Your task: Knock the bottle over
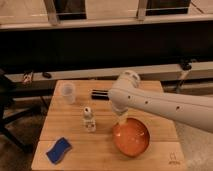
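Note:
The bottle (88, 119) is small, slim and clear, with a white cap and a pale label. It stands upright on the wooden table (100, 150), left of centre. My white arm comes in from the right and bends down at a round joint (126, 85). My gripper (121, 119) hangs below that joint, over the left rim of an orange bowl. It is to the right of the bottle, a short gap away and not touching it.
A translucent white cup (68, 92) stands at the table's back left. An orange bowl (132, 138) sits front right of centre. A blue sponge (59, 150) lies at the front left. A dark oblong object (100, 94) lies near the back edge. A dark counter runs behind the table.

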`<state>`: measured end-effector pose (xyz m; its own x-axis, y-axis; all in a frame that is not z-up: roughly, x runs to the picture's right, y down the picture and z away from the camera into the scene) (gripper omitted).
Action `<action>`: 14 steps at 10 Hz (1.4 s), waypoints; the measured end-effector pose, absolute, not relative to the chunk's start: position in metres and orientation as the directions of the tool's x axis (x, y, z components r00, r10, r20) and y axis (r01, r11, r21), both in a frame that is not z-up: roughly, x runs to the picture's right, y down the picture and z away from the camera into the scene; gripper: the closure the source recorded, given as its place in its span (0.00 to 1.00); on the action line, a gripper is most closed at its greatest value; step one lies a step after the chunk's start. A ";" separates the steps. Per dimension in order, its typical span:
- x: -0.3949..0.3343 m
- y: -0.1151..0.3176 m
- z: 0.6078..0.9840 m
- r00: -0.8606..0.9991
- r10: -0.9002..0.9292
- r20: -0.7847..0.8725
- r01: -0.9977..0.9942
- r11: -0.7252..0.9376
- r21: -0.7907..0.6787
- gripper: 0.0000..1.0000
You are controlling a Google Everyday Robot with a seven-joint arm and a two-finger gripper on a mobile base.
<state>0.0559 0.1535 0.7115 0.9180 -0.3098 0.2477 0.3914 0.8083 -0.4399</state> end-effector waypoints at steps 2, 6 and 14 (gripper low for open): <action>0.053 0.156 0.713 0.915 -0.306 0.264 0.396 0.806 -0.440 0.25; 0.048 0.163 0.719 0.909 -0.292 0.298 0.402 0.802 -0.441 0.66; 0.020 0.155 0.751 0.876 -0.280 0.393 0.447 0.777 -0.444 1.00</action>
